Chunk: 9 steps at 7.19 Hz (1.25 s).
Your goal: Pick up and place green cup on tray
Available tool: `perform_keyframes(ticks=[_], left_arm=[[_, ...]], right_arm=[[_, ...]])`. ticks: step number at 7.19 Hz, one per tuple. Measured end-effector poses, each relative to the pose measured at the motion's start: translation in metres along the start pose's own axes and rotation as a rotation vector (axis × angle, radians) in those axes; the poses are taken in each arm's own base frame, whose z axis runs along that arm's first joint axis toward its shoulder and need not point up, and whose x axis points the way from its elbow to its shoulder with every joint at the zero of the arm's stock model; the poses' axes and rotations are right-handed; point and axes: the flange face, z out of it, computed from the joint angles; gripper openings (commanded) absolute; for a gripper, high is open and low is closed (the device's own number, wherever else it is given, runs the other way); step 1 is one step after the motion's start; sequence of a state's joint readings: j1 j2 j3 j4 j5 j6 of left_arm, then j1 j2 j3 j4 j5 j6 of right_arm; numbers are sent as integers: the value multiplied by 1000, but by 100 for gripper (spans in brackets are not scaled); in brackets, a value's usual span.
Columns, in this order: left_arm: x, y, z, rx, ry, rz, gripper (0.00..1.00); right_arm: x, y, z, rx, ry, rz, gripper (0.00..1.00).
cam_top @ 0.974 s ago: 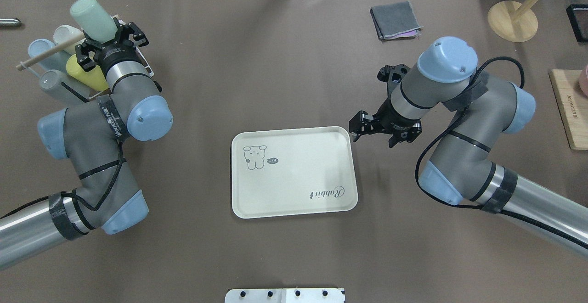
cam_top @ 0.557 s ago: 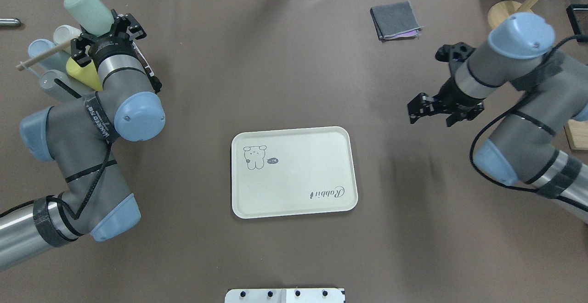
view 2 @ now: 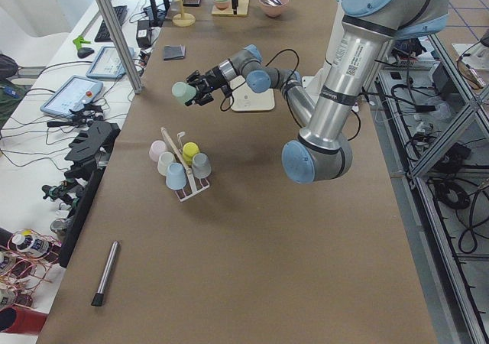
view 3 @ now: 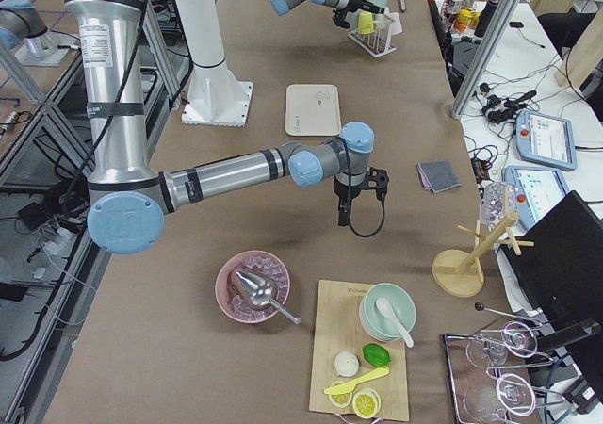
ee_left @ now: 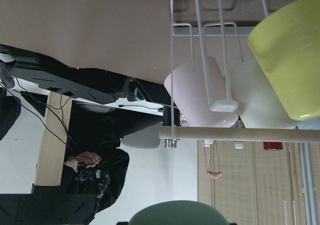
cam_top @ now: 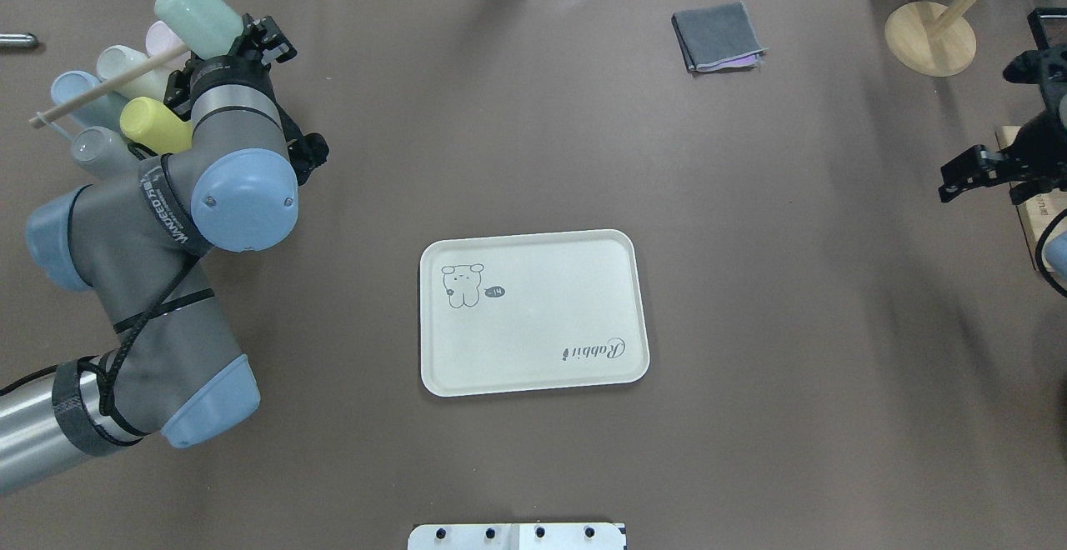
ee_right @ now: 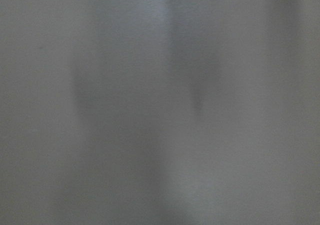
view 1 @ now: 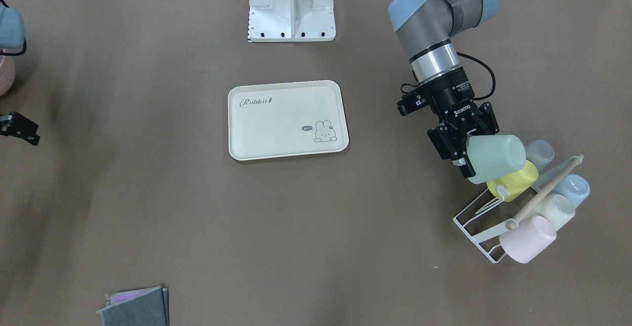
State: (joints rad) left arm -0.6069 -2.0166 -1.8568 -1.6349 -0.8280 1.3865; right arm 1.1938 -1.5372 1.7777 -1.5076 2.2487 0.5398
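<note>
My left gripper (view 1: 463, 149) is shut on the mint-green cup (view 1: 496, 158) and holds it tilted on its side in the air, just above the wire rack (view 1: 474, 222). The green cup also shows in the overhead view (cam_top: 197, 5), in the exterior left view (view 2: 183, 92) and at the bottom of the left wrist view (ee_left: 175, 212). The cream tray (cam_top: 533, 342) with the bunny drawing lies flat at the table's middle, with nothing on it. My right gripper (cam_top: 984, 175) is open and holds nothing, far off at the table's right edge.
The rack holds a yellow-green cup (view 1: 513, 180), a pink cup (view 1: 528, 239) and pale cups under a wooden dowel (view 1: 543, 192). A folded grey cloth (cam_top: 718, 36) and a wooden stand (cam_top: 929, 37) are at the far right. A cutting board (view 3: 363, 358) and a pink bowl (view 3: 252, 287) sit near the right end.
My left gripper has moved up and to the right with the green cup, away from the rack. My right arm has swung from beside the tray out to the right edge.
</note>
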Motion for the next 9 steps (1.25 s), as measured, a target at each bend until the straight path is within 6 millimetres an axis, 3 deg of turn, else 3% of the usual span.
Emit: perform_keyframes(ticks=[2,5,7,9], left_arm=[[-13,-5,-15,191,-136,-182,27],[-27,-12,-39,474,-263,-507,27],[-36,-25,-62,674,-263,-757,27],[-46,-73,-84,893,-191,-1024,27]], right_arm=[[75,12,-25,-20,51,8,100],[126,23,-46,8,91,-47,100],[141,29,-53,25,97,-63,100],[139,31,-58,29,69,-57,100]])
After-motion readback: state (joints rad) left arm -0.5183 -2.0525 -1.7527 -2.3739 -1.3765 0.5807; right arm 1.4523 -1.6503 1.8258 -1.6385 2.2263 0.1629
